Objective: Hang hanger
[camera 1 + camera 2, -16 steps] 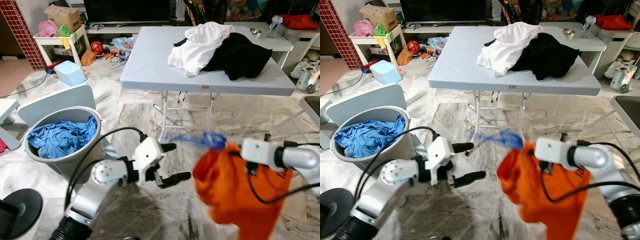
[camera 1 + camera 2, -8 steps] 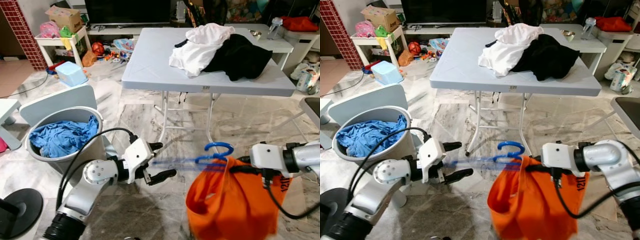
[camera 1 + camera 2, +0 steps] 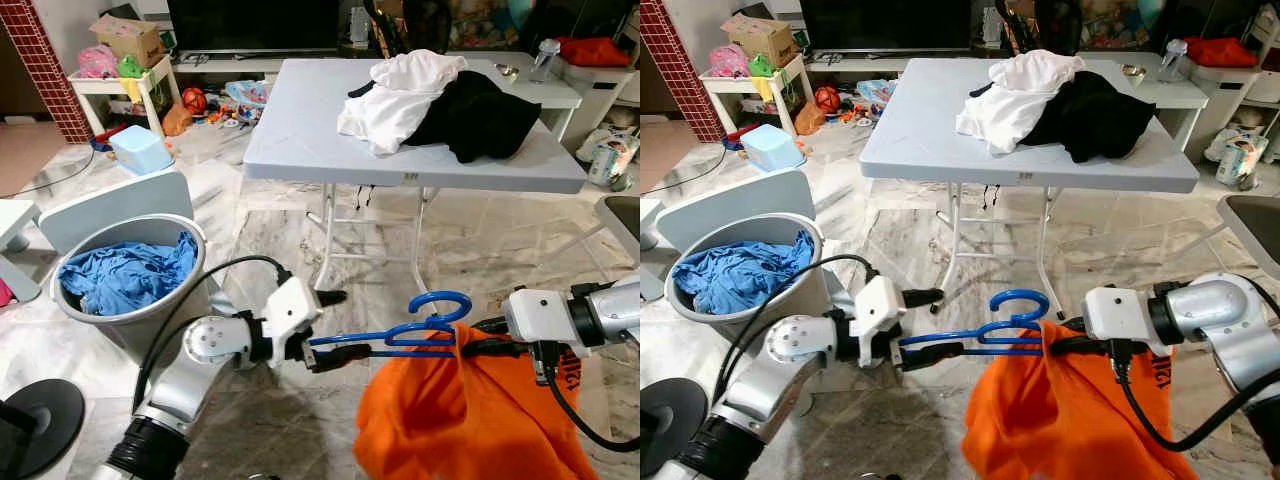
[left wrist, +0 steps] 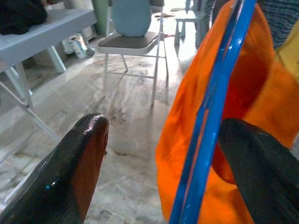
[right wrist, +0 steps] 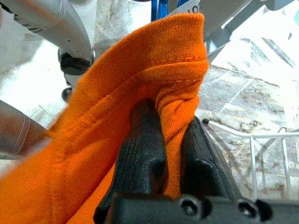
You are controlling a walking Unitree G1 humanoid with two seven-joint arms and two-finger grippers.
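Note:
A blue plastic hanger (image 3: 400, 336) lies level in the air between my two arms, its hook (image 3: 440, 302) pointing up. Its right end is buried in the collar of an orange shirt (image 3: 470, 420) that hangs below it. My right gripper (image 5: 170, 116) is shut on a fold of that orange cloth, seen also as right gripper (image 3: 482, 348) beside the hook. My left gripper (image 3: 335, 326) is open, and the hanger's left end passes between its fingers. In the left wrist view the blue bar (image 4: 212, 116) runs close to one finger (image 4: 252, 158).
A grey folding table (image 3: 300, 130) with white and black clothes (image 3: 440, 95) stands just ahead. A grey bin (image 3: 150, 325) of blue laundry is at my left, a black round base (image 3: 40, 420) at the lower left. A chair (image 3: 625, 215) edge shows at the right.
The hanger has steadied and its left end now sits between my left gripper's fingers, which have hardly moved. The orange shirt has dropped lower under the hanger.

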